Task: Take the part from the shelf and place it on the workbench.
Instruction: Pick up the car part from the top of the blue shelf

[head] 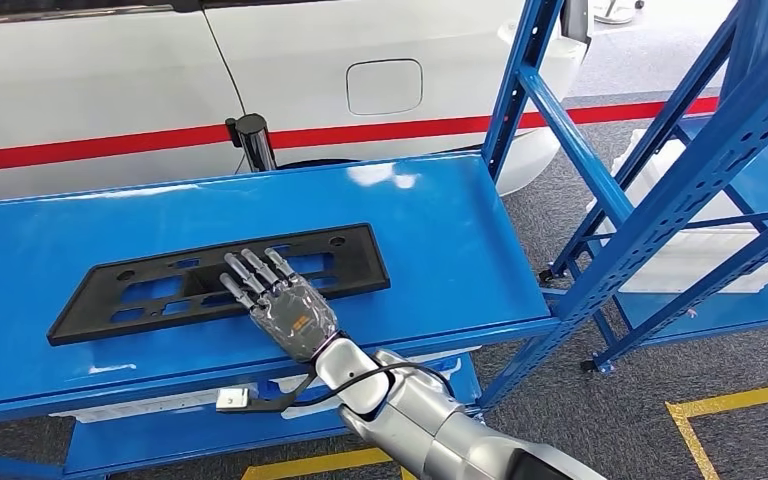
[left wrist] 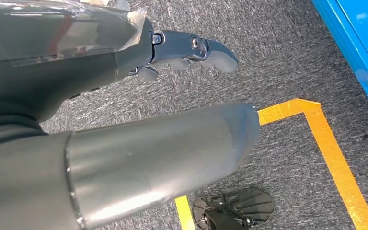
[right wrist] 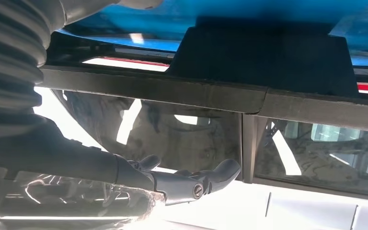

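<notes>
Fingers of my right hand [head: 278, 303] lie stretched out flat, apart from one another, over the middle of the long black plastic plate with rectangular cut-outs [head: 140, 288]; they rest on it or just above it, I cannot tell which, and they clasp nothing. That plate lies flat on the glossy blue metal table [head: 440, 230], lengthwise across it and slightly askew, nearer the front edge than the back. My left hand [left wrist: 182, 50] hangs over the grey carpet floor [left wrist: 287, 57] beside a line of yellow tape [left wrist: 335, 158], fingers loosely extended and holding nothing. Behind the table stands a white car beyond a red barrier belt, and a blue steel shelf frame [head: 680, 190] rises on my right.
</notes>
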{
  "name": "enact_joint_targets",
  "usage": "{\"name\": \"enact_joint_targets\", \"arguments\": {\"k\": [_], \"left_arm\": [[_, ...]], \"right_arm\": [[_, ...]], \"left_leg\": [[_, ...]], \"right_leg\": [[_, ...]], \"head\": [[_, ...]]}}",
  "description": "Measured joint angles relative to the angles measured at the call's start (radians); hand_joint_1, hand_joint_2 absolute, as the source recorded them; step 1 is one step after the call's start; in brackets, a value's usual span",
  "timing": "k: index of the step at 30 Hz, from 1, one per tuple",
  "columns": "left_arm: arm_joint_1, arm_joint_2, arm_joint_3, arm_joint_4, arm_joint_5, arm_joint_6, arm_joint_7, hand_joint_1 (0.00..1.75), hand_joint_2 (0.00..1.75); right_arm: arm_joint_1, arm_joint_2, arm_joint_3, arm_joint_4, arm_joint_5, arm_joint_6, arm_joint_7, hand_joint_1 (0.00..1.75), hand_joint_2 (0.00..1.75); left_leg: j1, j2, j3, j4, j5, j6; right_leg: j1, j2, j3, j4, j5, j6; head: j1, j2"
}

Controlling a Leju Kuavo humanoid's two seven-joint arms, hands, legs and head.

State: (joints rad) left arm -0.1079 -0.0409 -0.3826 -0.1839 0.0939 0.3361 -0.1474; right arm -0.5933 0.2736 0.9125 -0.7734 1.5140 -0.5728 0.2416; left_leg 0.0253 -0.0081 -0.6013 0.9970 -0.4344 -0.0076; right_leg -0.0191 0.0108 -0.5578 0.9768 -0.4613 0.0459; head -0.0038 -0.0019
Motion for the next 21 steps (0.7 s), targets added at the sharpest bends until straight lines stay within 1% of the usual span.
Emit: {"name": "enact_joint_targets", "arguments": {"k": [6, 13, 16, 21], "left_arm": [[-0.003, -0.001, 0.000, 0.000, 0.002, 0.001, 0.001, 0.00, 0.00], [-0.002, -0.002, 0.000, 0.000, 0.008, 0.001, -0.004, 0.00, 0.00], [-0.002, -0.003, 0.000, 0.000, 0.010, 0.000, -0.007, 0.00, 0.00], [-0.004, -0.004, 0.000, 0.000, 0.003, -0.001, -0.007, 0.00, 0.00]], "right_arm": [[-0.044, 0.048, -0.011, 0.096, -0.002, -0.012, 0.001, 0.00, 1.75], [-0.068, 0.070, -0.016, 0.150, -0.002, -0.017, 0.012, 0.00, 1.75], [-0.080, 0.076, -0.018, 0.174, 0.000, -0.020, 0.031, 0.00, 1.75], [-0.106, 0.079, -0.017, 0.227, 0.007, -0.034, 0.097, 0.00, 1.75]], "left_leg": [[0.001, 0.000, 0.002, 0.000, 0.000, 0.000], [0.001, 0.000, 0.002, 0.000, 0.000, 0.000], [0.001, 0.000, 0.002, 0.000, 0.000, 0.000], [0.001, 0.000, 0.003, 0.000, 0.000, 0.000]], "right_leg": [[0.000, 0.000, 0.002, 0.000, 0.000, 0.000], [0.000, 0.000, 0.002, 0.000, 0.000, 0.000], [0.000, 0.000, 0.002, 0.000, 0.000, 0.000], [0.000, 0.000, 0.002, 0.000, 0.000, 0.000]], "head": [[0.000, 0.000], [0.000, 0.000], [0.000, 0.000], [0.000, 0.000]]}}
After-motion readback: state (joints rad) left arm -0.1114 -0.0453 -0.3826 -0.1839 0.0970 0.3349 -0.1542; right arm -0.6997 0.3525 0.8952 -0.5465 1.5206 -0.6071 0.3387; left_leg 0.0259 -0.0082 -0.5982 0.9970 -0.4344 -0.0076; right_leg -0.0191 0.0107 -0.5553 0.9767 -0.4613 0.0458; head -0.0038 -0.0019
